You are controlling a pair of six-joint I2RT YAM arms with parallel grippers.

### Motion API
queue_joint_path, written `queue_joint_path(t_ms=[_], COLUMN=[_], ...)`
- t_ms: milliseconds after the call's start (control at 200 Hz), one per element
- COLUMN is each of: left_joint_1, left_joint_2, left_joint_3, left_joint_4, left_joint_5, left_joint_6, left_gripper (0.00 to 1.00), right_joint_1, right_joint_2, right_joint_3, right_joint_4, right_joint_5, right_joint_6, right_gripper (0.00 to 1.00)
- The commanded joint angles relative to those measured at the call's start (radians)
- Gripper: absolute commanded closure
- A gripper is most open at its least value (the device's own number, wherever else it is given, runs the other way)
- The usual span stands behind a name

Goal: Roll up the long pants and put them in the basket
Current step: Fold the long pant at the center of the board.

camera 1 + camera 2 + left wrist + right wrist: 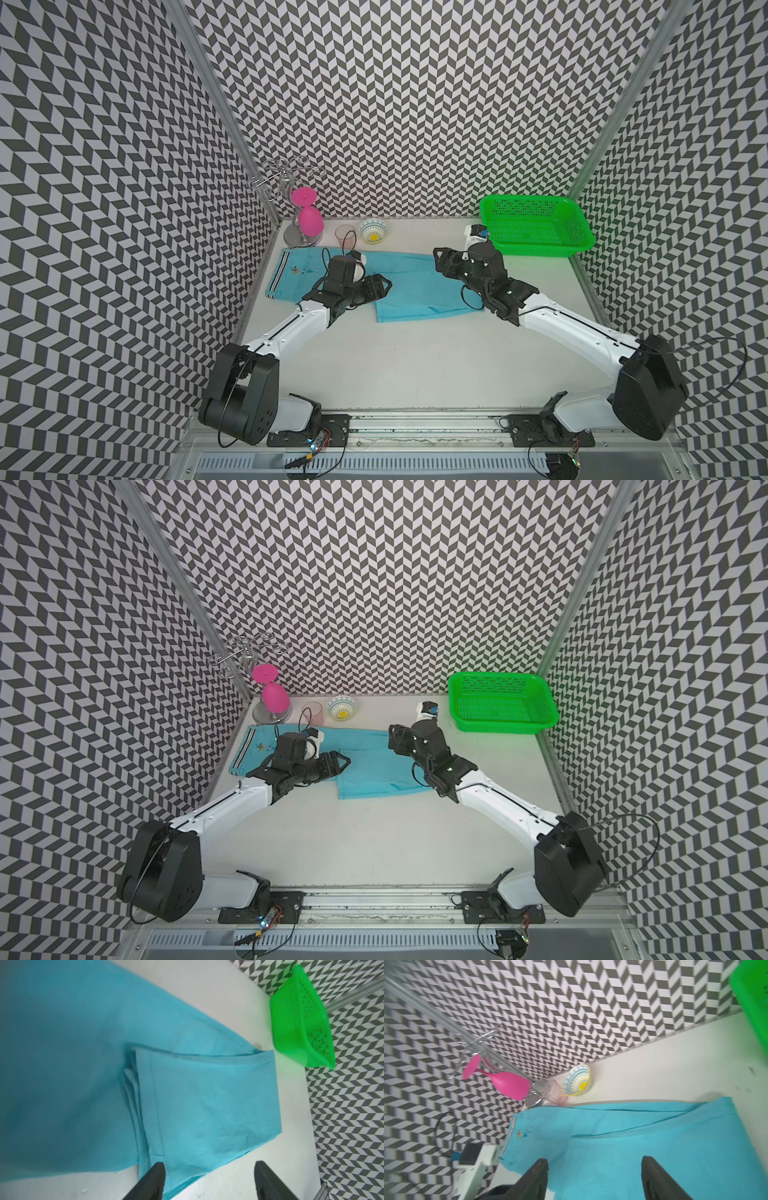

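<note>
- On the white tabletop [415, 365], everything is being shown gathered toward the far edge; the space is being enclosed on three sides by walls [395, 104] papered in a grey-and-white chevron pattern, with aluminium posts [220, 104] at the far corners
- In the far-left corner a wire rack [286, 174] is being used to hang a pink goblet [309, 220] upside down
- Just beside the rack's base, a clear pinkish cup [345, 237] and a small patterned bowl [373, 231] with a yellow centre are being shown side by side; what the cup holds cannot be told
- In the far-right corner a green perforated basket [536, 250] is being shown with its open top up, and its mesh floor is being seen through that opening
- The long pants [415, 282] are being shown lying flat along the far part of the table in both top views, in front of the cup and bowl; the striped waistband [276, 274] is being turned toward the left wall, and the leg end is being shown folded back on itself toward the right
- The left gripper [384, 286] is being held over the middle of the pants with its jaws apart; in the left wrist view one of its fingers [153, 1180] is being seen over the hem of the folded layer and the other over bare table, with nothing clamped
- The right gripper [440, 259] is being held above the right part of the pants, pointing toward the waistband; its jaws are likewise being held apart, and no cloth is being pinched between them
</note>
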Motion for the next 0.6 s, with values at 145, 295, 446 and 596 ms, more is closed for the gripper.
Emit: queue_joint_path(t_ms=[145,295,446,596], left_joint_1=[-0.006,-0.006,-0.006,-0.014], left_joint_2=[0.007,0.033,0.082,0.101], left_joint_3=[-0.133,-0.157,-0.174,-0.202], left_joint_4=[0.123,0.169,0.237,0.309], left_joint_5=[0.064,0.033,0.040,0.055], left_joint_6=[0.036,0.050,0.037,0.017], left_gripper=[0.13,0.08,0.06,0.07], right_joint_1=[-0.039,-0.058,-0.072,-0.091], right_joint_2=[-0.007,0.010,0.007,-0.015], right_joint_3=[-0.064,-0.061,-0.067,-0.079], right_joint_4=[0.096,0.080,0.073,0.068], right_joint_5=[-0.103,-0.155,-0.171,-0.177], right_joint_6=[-0.027,-0.029,-0.031,-0.035], right_gripper=[0.26,0.27,0.27,0.27])
